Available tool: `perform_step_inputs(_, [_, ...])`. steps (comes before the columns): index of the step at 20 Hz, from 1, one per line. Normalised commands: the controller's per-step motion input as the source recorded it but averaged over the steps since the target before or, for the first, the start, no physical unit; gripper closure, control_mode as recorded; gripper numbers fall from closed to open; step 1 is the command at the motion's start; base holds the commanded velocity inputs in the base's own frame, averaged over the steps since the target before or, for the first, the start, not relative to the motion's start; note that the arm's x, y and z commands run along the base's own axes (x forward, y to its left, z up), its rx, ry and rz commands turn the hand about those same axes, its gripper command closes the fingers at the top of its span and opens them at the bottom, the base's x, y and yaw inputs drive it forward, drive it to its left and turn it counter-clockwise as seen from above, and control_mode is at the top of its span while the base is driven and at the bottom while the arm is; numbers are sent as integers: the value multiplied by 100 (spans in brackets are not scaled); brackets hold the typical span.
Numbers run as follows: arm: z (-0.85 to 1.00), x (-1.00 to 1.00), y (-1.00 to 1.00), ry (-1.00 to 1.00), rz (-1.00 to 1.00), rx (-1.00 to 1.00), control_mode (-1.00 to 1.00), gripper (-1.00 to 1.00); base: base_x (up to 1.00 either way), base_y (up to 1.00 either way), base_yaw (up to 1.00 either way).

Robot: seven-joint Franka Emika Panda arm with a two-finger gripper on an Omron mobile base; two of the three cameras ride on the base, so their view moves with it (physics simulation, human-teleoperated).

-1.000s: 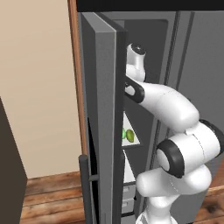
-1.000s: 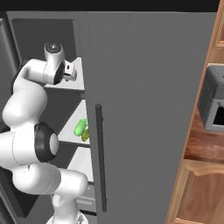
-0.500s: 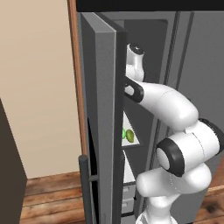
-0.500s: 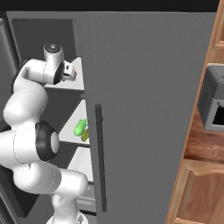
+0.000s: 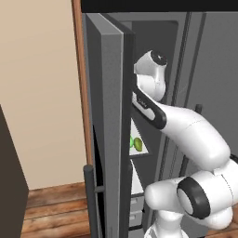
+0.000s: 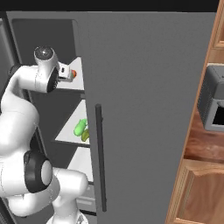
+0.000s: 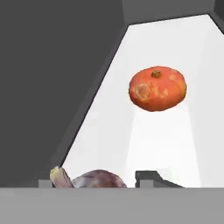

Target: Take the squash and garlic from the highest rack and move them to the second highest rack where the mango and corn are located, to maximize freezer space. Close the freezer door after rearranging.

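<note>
**Garlic being withdrawn from the top rack**

The gripper (image 7: 98,183) is seen nearly closed around the garlic (image 7: 94,179), which sits right between its tips at the near edge of the highest rack (image 7: 162,140). The grip appears made. Beyond the gripper, further back on the same rack, the squash (image 7: 157,89) is left waiting. Below the gripper, the mango (image 6: 79,127) lies on the second rack (image 6: 70,136). The garlic is already lifted and being withdrawn; next comes a lowering to that rack.
</note>
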Motion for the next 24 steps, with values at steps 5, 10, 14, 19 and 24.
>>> perform_step_inputs(5, [-14,-100,-68,-3,0,0,-100,100,0,0,0])
perform_step_inputs(10, [-74,-68,-17,5,0,0,-100,100,0,0,0])
perform_step_inputs(14, [-85,28,8,9,0,0,-100,100,0,0,0])
perform_step_inputs(19, [-72,95,22,14,0,0,-100,100,0,0,0])
perform_step_inputs(24, [-58,100,25,16,0,0,-100,100,0,0,0])
